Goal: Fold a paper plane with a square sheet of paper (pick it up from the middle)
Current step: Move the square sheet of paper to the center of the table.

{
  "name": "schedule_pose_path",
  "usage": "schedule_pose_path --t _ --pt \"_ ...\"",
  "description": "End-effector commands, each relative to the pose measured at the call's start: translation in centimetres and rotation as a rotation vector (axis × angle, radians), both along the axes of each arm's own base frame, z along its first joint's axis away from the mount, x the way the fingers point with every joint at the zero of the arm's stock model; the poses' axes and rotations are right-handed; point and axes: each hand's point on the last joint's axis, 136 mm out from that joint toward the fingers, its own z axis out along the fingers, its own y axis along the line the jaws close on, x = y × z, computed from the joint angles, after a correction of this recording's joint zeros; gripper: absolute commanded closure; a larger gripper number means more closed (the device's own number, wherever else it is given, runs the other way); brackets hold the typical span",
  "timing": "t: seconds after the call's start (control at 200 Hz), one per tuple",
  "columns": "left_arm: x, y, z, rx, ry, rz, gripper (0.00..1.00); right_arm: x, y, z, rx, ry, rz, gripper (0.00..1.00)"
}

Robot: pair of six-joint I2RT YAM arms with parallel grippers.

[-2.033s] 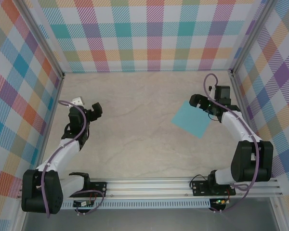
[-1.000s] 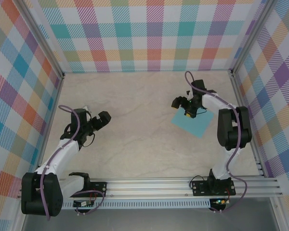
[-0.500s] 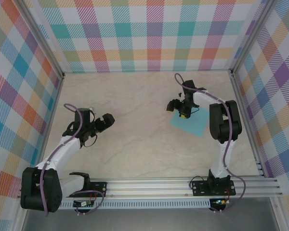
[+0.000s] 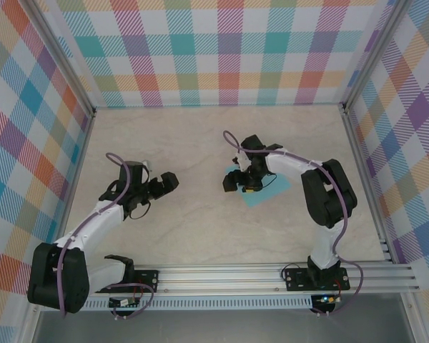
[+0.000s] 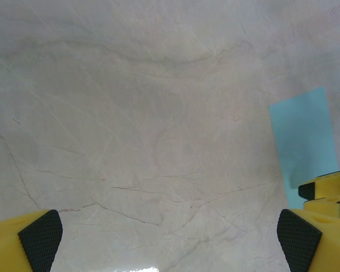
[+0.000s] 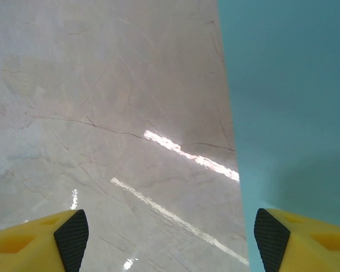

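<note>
Two grippers, both with jaws apart and holding nothing, work over the marble-patterned table (image 4: 193, 136). Nearer the bases, the left gripper (image 4: 169, 180) hovers above bare tabletop left of centre, its black-faced yellow fingers (image 5: 39, 233) spread wide. Its wrist view catches the square sheet of paper (image 5: 303, 141) at the right edge. A little farther in, just right of centre, the right gripper (image 4: 237, 184) sits low at the sheet's left edge. One pad (image 6: 270, 237) is over the paper and the other over bare table, so the edge runs between them.

The sheet lies flat on the table, turned corner-on to the arms and partly covered by the right wrist. By its look it is very light, thin and limp. It would likely sag under its own weight, slide readily on the glossy surface, and crease or tear under a hard pinch. Lying flat, it offers no raised lip. The task asks for a hold at the middle, which probably means pinching up a small ridge there.

Appearance: plain light teal, matt, unprinted, no crease visible.
</note>
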Motion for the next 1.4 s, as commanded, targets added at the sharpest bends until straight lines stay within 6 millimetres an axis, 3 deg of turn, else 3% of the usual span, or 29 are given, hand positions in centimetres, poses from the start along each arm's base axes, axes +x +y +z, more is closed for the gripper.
schedule_pose_path --t 0.0,0.165,0.43,0.77,0.87,0.935,1.015,1.11,1.395 --pt "0.7 -1.4 1.2 -0.01 -0.032 -0.043 0.0 1.9 -2.0 1.6 -0.089 -0.075 -0.082 0.21" --pt "0.6 -2.2 0.9 -0.01 -0.025 -0.066 0.0 2.1 -3.9 -0.3 -0.172 -0.046 -0.162 0.23" --pt "0.9 -2.1 0.8 0.008 -0.032 -0.062 0.0 -1.2 -3.4 -3.1 -0.129 0.109 -0.253 0.25" --pt "1.2 -2.1 0.8 0.012 -0.031 -0.06 0.0 -3.3 1.2 -5.2 -0.111 0.231 -0.499 0.32" --pt "1.1 -2.2 0.7 0.006 -0.029 -0.063 0.0 -2.5 4.2 -3.5 -0.035 0.21 -0.495 0.33" --pt "1.0 -2.4 0.7 0.004 -0.027 -0.07 0.0 -1.6 4.7 -1.5 -0.03 0.154 -0.478 0.33" --pt "0.8 -2.6 0.8 -0.002 -0.029 -0.081 0.0 -0.4 3.8 0.9 -0.035 0.071 -0.449 0.31" --pt "0.8 -3.0 1.0 -0.018 -0.037 -0.097 0.0 1.2 1.3 2.3 -0.068 -0.012 -0.425 0.31" --pt "1.0 -4.5 1.2 -0.039 -0.036 -0.133 0.0 3.1 -5.0 0.1 -0.086 0.041 -0.462 0.32"
